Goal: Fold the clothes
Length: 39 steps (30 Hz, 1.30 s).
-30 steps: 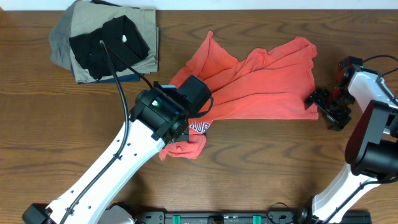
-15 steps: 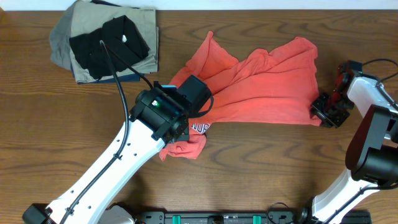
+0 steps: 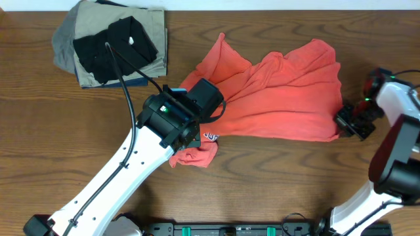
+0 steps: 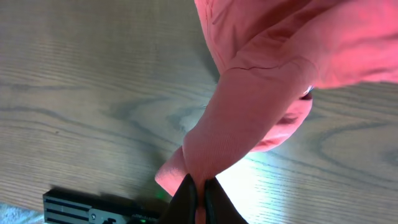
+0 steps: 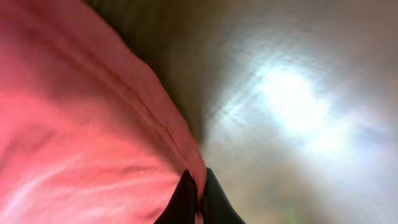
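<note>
The clothes, a coral-red T-shirt (image 3: 282, 95), lie crumpled and partly spread across the middle of the table. My left gripper (image 3: 197, 134) is shut on a bunched fold of the shirt (image 4: 249, 112) near its lower left part, where white lettering (image 3: 210, 136) peeks out. My right gripper (image 3: 341, 124) is shut on the shirt's hemmed edge (image 5: 168, 134) at its lower right corner. In both wrist views the black fingertips (image 4: 188, 193) (image 5: 185, 193) pinch red cloth between them.
A pile of folded garments (image 3: 111, 46), black on khaki on grey and navy, sits at the back left. The left arm (image 3: 125, 177) stretches diagonally from the front edge. Bare wood (image 3: 295, 183) lies in front of the shirt.
My right gripper has closed on the shirt's right corner and drawn it toward the front, stretching that edge. The left gripper has kept its hold and place.
</note>
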Motion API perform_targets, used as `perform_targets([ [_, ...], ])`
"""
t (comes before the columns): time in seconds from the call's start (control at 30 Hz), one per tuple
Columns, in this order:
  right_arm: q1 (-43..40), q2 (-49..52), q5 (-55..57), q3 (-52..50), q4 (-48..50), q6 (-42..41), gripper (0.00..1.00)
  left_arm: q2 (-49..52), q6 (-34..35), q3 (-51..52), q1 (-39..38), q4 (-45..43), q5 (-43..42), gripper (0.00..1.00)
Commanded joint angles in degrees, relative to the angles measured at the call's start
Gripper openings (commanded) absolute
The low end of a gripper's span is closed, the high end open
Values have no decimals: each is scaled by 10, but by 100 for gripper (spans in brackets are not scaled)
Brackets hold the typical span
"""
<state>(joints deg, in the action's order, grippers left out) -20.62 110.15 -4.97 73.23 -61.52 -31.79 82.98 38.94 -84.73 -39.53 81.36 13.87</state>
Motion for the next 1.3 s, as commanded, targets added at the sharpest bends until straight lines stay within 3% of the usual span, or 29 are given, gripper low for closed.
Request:
perform_targets([
  [0.0, -21, -75, 2, 42, -21, 12, 1, -31, -15, -27, 2, 2, -4, 6],
  [0.4, -33, -281, 2, 161, -158, 94, 1, -183, -119, -175, 2, 5, -53, 6],
  [0.63, -33, -348, 2, 355, -283, 135, 1, -201, -144, -356, 2, 47, -60, 6],
  [0.8, -33, -354, 2, 490, -336, 141, 1, -200, -147, -393, 2, 23, -59, 6],
  [1.1, -33, -319, -35, 516, -308, 141, 1, -65, -161, -379, 3, 9, -59, 6],
  [1.27, -33, -242, -98, 516, -208, 140, 1, 70, -230, -379, 40, -108, -59, 6],
])
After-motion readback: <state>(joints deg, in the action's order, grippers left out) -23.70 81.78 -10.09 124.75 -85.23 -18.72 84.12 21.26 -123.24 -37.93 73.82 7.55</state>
